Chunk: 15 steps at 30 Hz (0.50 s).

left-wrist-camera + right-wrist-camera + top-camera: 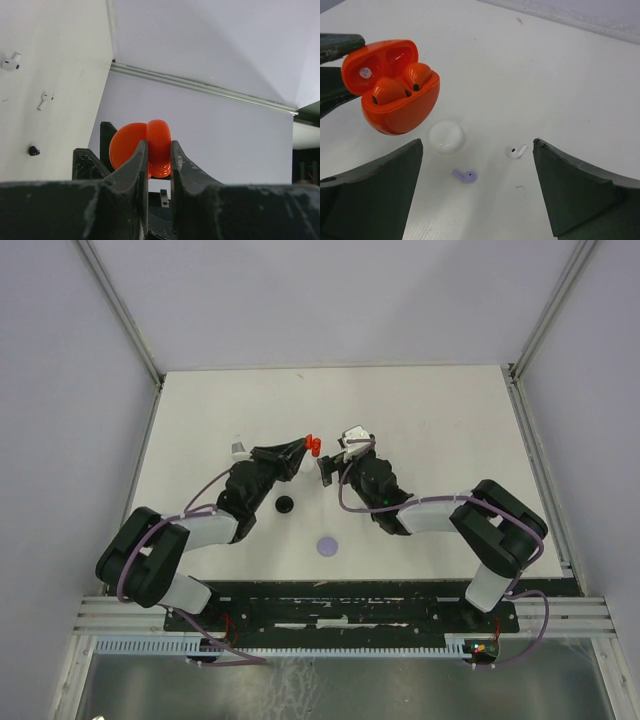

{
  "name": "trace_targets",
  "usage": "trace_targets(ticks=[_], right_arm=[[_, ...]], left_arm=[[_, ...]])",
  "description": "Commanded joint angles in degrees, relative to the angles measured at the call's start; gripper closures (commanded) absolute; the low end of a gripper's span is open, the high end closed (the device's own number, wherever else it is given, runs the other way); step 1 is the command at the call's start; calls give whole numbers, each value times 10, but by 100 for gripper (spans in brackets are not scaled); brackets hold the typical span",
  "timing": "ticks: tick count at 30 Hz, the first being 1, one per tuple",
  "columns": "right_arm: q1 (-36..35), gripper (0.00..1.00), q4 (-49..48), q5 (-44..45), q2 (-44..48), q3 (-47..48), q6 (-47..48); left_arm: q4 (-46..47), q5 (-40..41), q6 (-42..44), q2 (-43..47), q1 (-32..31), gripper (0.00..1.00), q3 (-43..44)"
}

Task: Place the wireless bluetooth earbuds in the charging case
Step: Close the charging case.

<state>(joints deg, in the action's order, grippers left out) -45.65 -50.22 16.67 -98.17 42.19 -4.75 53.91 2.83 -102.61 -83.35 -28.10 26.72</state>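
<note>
- Red earbuds point(400, 86) sat inside the open orange charging case point(405, 117), which the left pincer point(159, 152) clamped above the desk point(545, 75).
- Right pincer point(477, 145) gaped wide, empty, beside it.
- Loose white earbud point(516, 151) and lavender earbud point(465, 175) lay below.

Overhead camera looks down; both close wrist cameras share the charging case point(400, 110).

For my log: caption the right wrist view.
Left end effector holds open orange case, orange buds seated; white bud, lavender bud loose.
</note>
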Motion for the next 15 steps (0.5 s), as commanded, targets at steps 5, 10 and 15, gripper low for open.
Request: trace_targets(ticks=[5,10,15], right_arm=[[-11,1,-51,7,-13,43,15],[-15,1,-25,3,-12,56,15],[-18,1,-22,4,-15,62,18]], left_arm=[[-7,20,-22,4,-3,97,-1],[-6,17,-21,-4,-3,97,8],[-6,13,-20,-10,-5,97,15]])
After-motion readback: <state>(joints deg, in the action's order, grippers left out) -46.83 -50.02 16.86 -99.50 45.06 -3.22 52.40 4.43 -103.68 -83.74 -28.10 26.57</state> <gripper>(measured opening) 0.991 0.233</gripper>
